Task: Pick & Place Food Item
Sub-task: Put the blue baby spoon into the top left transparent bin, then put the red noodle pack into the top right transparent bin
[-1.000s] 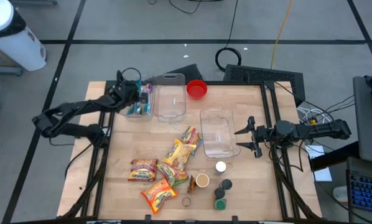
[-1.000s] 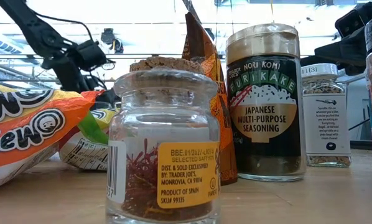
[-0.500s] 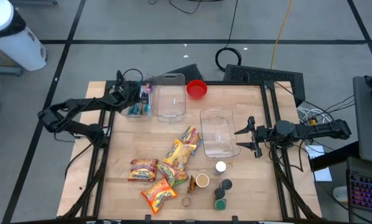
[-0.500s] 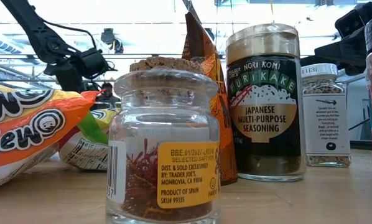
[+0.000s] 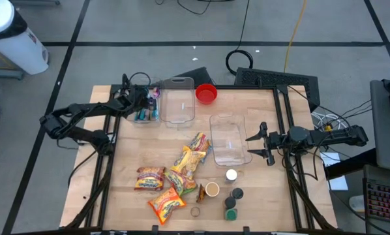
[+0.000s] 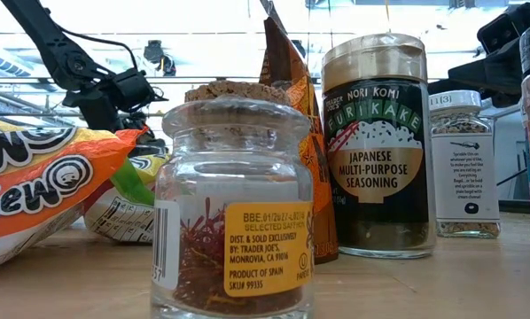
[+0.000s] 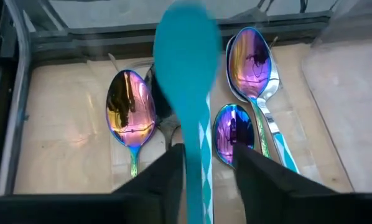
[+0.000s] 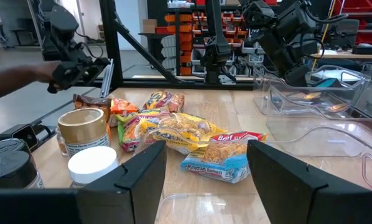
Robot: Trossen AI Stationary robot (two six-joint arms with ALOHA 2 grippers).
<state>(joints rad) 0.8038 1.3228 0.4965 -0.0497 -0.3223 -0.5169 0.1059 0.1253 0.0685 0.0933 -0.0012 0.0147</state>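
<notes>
Teal spoon [image 7: 187,81] sat loose in the left gripper's opening jaws: light, stiff, slick, best held mid-handle. Right gripper [image 5: 260,143] waited, jaws wide.

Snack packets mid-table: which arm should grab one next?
Right, probably. The right pincer is open and empty beside the clear tray, facing the snack packets. The left pincer is letting go of a teal spoon over the utensil bin.
</notes>
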